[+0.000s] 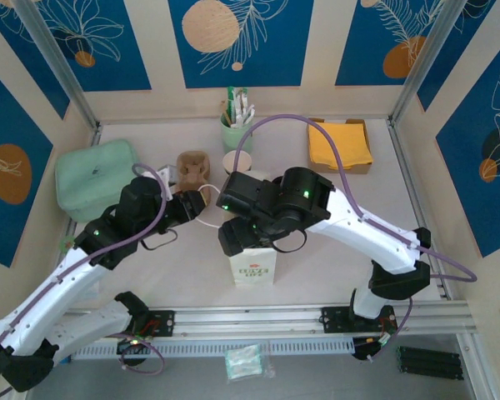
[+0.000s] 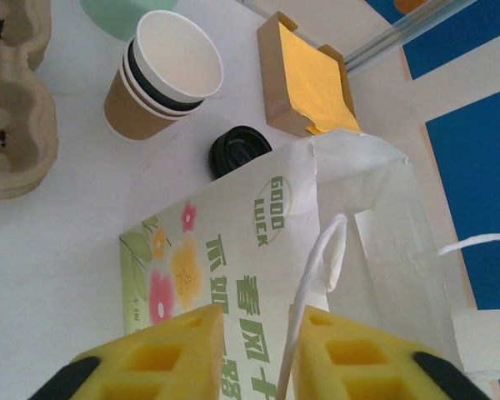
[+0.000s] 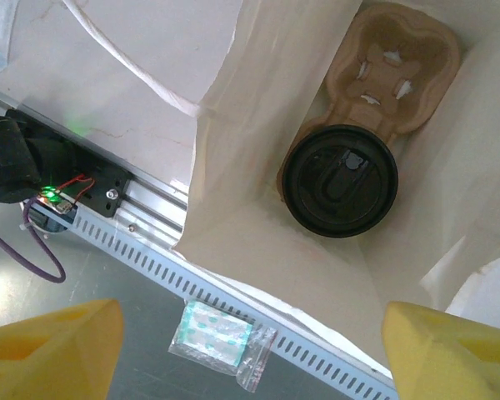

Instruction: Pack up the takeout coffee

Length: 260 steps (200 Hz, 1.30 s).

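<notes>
Looking down into the white paper bag [image 3: 258, 242], I see the takeout coffee [image 3: 340, 180] from above, with its round black lid covering the cup body. It stands at the near end of a brown cardboard carrier [image 3: 400, 58] inside the bag. My right gripper [image 3: 250, 333] hangs above the bag mouth, open wide, with nothing between its fingers. My left gripper [image 2: 262, 321] is at the bag's [image 2: 233, 267] printed side. Its yellow fingers stand apart, and the white string handle [image 2: 312, 275] runs through the gap along the right finger. In the top view only the right gripper is over the bag [image 1: 252, 265].
Beyond the bag stand nested lidless paper cups [image 2: 162, 75], a loose black lid [image 2: 240, 150] and a box of yellow napkins [image 2: 308, 79]. Another cardboard carrier [image 1: 193, 167], a green container [image 1: 96, 179] and a green cup of sachets [image 1: 236, 125] sit farther back. A small plastic packet [image 3: 221, 337] lies below the table rail.
</notes>
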Each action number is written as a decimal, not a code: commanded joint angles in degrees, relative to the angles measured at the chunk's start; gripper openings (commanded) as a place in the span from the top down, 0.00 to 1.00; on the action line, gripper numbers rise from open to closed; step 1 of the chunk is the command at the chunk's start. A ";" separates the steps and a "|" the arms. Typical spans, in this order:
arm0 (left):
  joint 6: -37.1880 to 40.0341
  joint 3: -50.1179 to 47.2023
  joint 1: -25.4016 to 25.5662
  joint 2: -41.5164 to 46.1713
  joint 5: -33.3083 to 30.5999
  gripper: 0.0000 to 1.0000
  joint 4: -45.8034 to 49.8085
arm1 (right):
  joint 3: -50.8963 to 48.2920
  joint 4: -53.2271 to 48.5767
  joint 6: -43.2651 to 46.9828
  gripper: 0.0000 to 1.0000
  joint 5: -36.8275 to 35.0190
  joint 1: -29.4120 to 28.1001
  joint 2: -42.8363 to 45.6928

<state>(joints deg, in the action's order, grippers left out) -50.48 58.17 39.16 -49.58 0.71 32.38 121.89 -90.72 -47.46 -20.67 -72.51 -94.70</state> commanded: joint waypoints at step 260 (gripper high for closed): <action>14.46 27.76 -10.18 -14.55 2.26 0.00 7.76 | -8.07 31.86 11.30 0.25 25.34 40.88 11.29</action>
<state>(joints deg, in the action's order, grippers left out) -38.46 83.11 32.10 -60.20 -1.74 40.97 115.66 -63.48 -38.83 -0.67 -35.48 -82.50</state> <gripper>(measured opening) 0.994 0.761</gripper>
